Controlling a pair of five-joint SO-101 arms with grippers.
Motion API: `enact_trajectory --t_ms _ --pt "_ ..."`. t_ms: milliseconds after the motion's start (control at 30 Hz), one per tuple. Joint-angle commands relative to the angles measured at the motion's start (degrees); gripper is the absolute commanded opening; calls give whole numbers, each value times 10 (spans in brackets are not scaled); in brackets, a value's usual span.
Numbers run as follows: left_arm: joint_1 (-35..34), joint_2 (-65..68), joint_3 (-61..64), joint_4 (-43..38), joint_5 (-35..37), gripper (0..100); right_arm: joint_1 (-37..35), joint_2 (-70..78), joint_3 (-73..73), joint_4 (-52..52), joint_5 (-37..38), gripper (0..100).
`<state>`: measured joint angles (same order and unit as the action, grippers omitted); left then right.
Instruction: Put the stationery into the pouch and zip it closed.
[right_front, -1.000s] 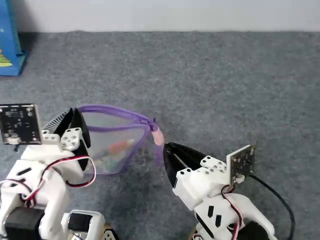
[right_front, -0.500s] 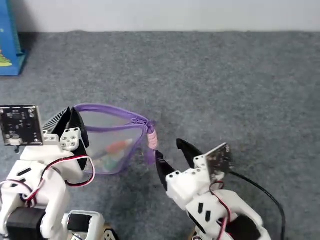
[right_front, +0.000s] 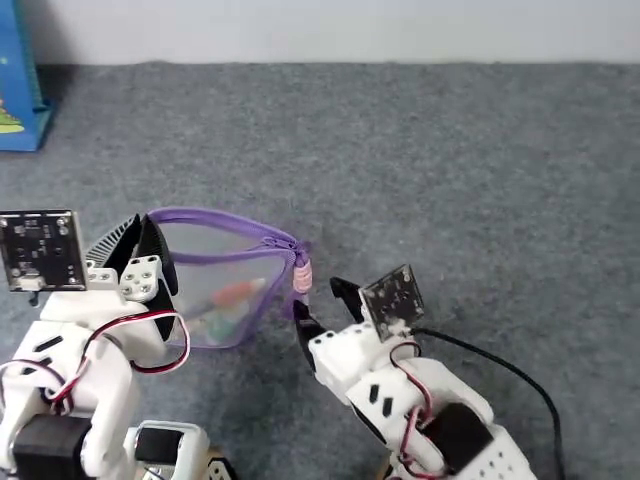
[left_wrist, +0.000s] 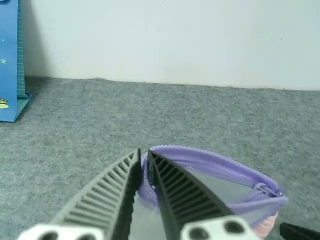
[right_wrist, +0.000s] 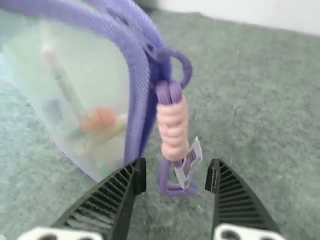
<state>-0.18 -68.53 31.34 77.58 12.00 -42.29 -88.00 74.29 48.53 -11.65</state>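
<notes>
A translucent pouch (right_front: 222, 283) with a purple zipper rim stands open at the left, with stationery (right_front: 232, 298) inside. My left gripper (right_front: 150, 262) is shut on the pouch's rim (left_wrist: 146, 172) at its left end. At the right end a pink coiled zipper pull (right_front: 301, 277) hangs from the slider (left_wrist: 265, 189). My right gripper (right_front: 318, 308) is open just in front of it. In the right wrist view the pink pull (right_wrist: 173, 124) and its purple loop dangle between the open fingers (right_wrist: 131, 186), with pens and an orange item (right_wrist: 98, 120) visible through the pouch wall.
A blue box (right_front: 17, 88) stands at the far left by the white wall, also seen from the left wrist as a blue box (left_wrist: 9, 60). Grey carpet (right_front: 470, 170) spreads to the right and back.
My right gripper has turned and moved left toward the pouch, and its open fingers now flank the zipper pull. The pull shifted slightly left. The left arm stayed still.
</notes>
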Motion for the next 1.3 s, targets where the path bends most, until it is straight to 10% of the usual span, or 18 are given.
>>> enact_trajectory --t_ms 0,900,1267 --pt "-2 10 58 9 -8 12 -2 77 -40 -54 5 191" --pt "-2 10 73 9 -9 12 35 135 -37 -182 24 185" --pt "-2 10 78 9 -10 12 36 133 -36 -178 26 9"
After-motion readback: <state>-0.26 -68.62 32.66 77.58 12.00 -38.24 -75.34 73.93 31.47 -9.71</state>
